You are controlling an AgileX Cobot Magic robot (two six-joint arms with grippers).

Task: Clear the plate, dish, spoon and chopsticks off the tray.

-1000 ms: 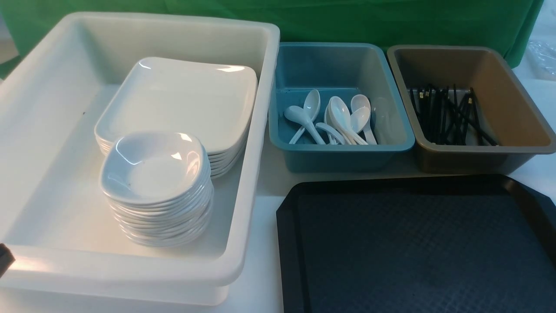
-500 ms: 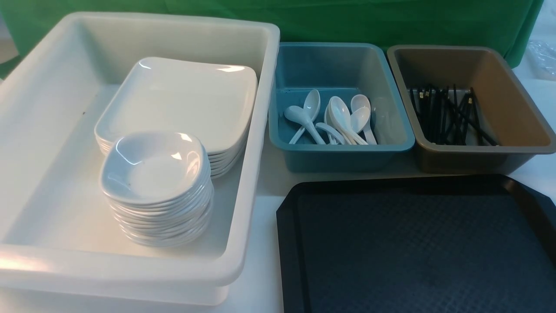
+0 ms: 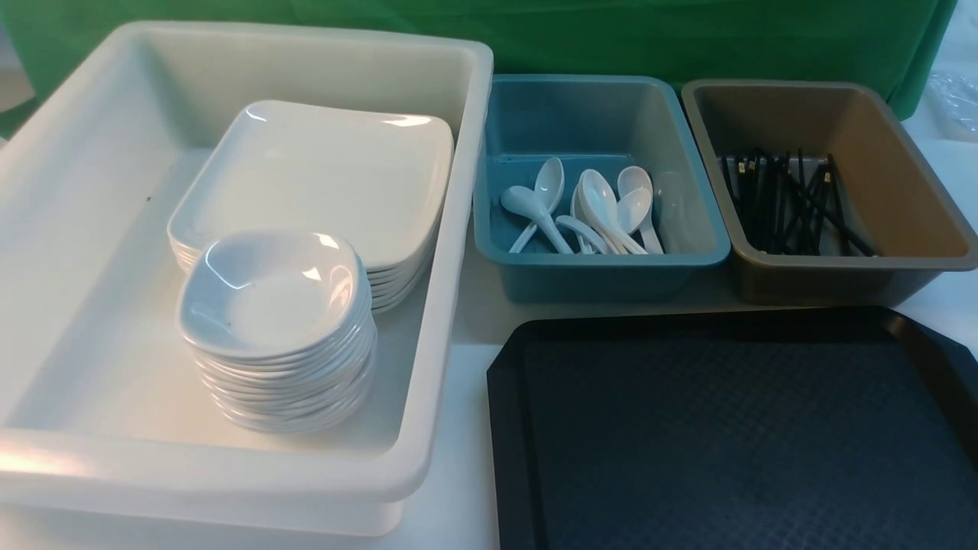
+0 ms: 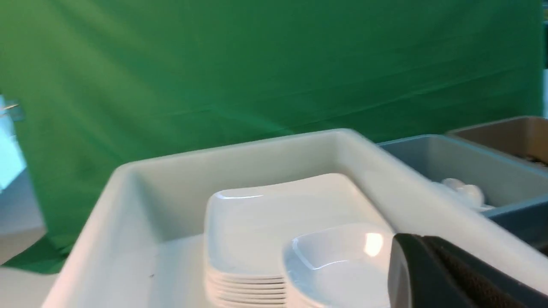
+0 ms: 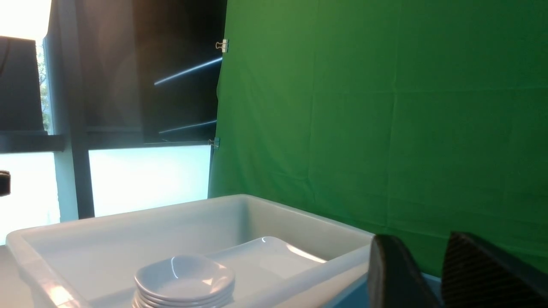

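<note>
Moved: dark object at lower-left edge gone from front view | tray [image 3: 733,435] seen bare | left gripper [image 4: 432,273] closed, empty | right gripper [image 5: 428,273] parted, empty | risk: bin [image 3: 428,321] rim could be clipped while retracting

Black textured tray [image 3: 733,435] lies bare; top plate [image 3: 321,176] caps its stack.

We found no legible text, label, brand, number or sign in any view. The tray [image 3: 733,435], the white bin [image 3: 451,229], the blue bin [image 3: 603,275], the brown bin [image 3: 840,279] and the green backdrop [image 3: 611,38] all bore plain, unmarked surfaces.
</note>
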